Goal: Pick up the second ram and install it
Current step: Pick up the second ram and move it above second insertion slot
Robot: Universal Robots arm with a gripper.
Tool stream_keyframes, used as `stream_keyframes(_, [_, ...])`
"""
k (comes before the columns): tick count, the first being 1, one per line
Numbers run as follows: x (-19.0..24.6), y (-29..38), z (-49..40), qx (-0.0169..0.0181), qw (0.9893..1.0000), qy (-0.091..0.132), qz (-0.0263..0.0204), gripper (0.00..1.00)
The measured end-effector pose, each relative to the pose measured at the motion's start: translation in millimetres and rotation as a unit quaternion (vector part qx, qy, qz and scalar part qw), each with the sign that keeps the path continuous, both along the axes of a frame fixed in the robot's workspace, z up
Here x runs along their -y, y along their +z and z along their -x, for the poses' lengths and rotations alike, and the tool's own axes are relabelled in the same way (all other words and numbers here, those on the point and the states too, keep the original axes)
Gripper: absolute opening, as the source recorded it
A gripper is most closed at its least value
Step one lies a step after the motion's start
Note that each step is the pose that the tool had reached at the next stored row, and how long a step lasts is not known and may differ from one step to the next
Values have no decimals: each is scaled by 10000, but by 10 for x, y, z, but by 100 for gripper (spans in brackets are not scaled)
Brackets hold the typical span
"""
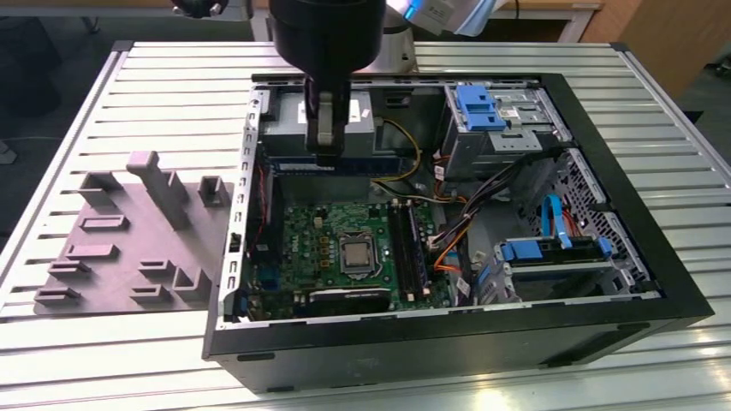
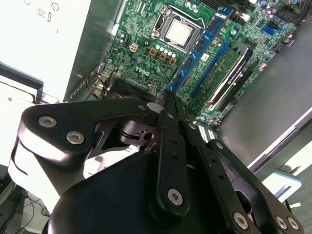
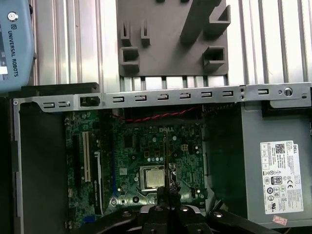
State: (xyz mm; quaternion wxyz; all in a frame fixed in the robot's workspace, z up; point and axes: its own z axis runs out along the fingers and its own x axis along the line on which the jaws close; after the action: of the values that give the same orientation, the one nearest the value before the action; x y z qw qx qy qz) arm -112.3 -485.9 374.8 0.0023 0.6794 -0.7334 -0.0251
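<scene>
Gripper [image 2: 164, 103] clenched on the second ram [image 2: 199, 47] hangs above the motherboard [image 2: 141, 53], mid-carry by my judgement; seating calls for squaring it over the memory slots [image 1: 406, 248].

One open computer case [image 1: 457, 330], one green motherboard [image 1: 308, 231], one grey holder plate [image 1: 115, 205], one raised ram stick [image 1: 377, 161].

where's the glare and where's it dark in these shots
Second wrist view: the power supply is blown out white, and highlights streak the gripper shut on the second ram. Exterior view: bright table, shadowed inside of the case. First wrist view: even light on the motherboard.
</scene>
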Motion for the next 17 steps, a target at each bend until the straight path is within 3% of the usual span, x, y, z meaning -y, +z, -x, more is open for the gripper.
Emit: stream_keyframes(17, [0,-35,-96,0,10000,0,0,12])
